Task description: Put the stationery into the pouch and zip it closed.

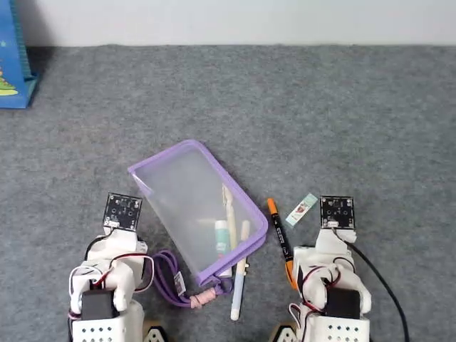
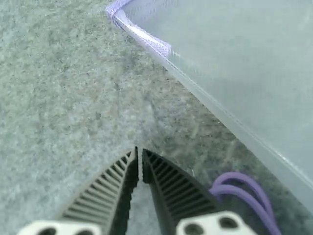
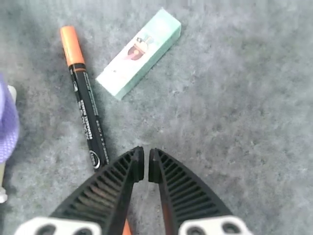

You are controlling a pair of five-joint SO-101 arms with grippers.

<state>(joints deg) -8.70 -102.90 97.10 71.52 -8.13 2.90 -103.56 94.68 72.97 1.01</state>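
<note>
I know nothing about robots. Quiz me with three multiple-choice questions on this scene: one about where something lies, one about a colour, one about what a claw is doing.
1. Where does the orange-capped marker lie?
A. between the pouch and the small green box
B. held in the air
C. inside the pouch

2. What colour is the pouch's edging?
A. red
B. purple
C. black

3. How is the right claw?
A. wide open
B. gripping the marker
C. shut and empty

Answers: 1 A, it lies flat beside the pouch; 2 B, purple trim rims the clear pouch; 3 C, it is closed with nothing in it.
</note>
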